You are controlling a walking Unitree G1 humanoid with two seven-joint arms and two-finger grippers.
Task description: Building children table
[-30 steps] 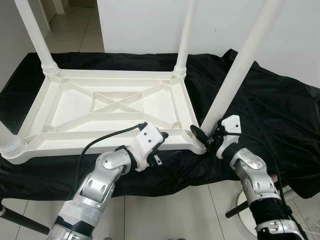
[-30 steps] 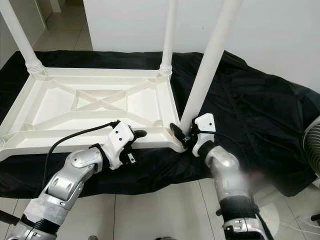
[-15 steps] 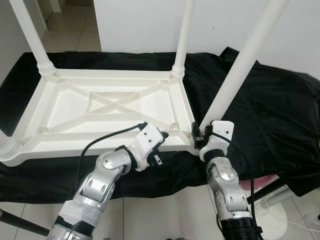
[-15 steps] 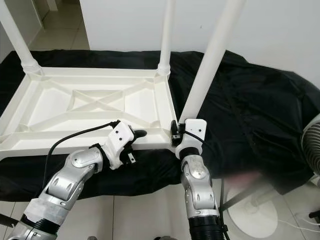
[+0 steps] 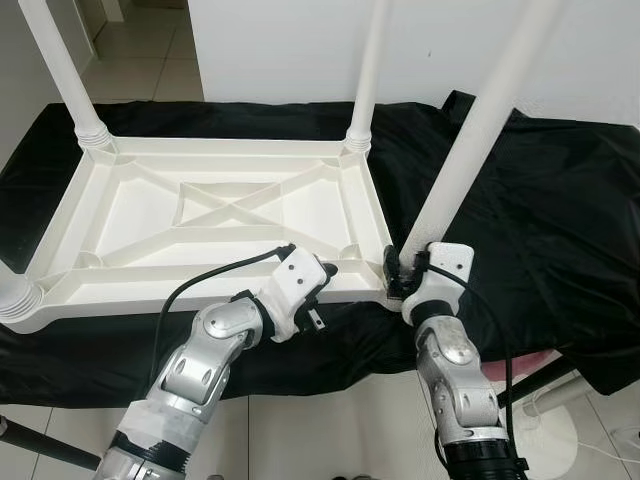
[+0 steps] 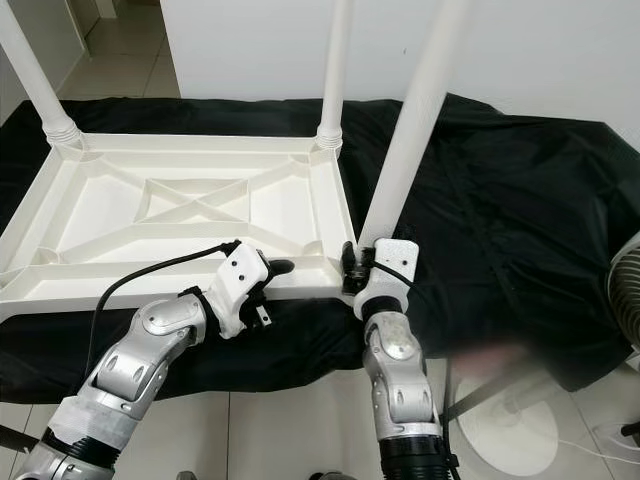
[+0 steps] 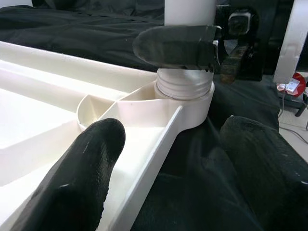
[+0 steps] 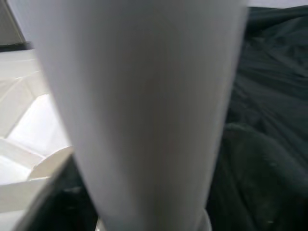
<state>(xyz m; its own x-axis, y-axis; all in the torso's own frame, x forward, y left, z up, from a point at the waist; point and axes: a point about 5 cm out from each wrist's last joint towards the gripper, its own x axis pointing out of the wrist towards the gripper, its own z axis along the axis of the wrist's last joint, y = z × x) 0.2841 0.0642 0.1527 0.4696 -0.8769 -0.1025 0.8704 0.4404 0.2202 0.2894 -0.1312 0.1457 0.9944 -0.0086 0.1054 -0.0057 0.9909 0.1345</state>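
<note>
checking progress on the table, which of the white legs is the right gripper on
The leg at the near right corner, tilted rightward. The right gripper grips its base at the socket; the other legs stand free of both grippers.

Table point(image 5: 210, 215) + legs point(image 5: 470, 140): smooth white plastic, semi-gloss. Cloth point(image 5: 540, 200): black, matt, creased. Floor point(image 5: 330, 420): glossy tile.

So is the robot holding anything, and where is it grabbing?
The right hand grips the near white table leg at its base by the corner socket. The left hand holds nothing, open astride the tabletop rim.
</note>
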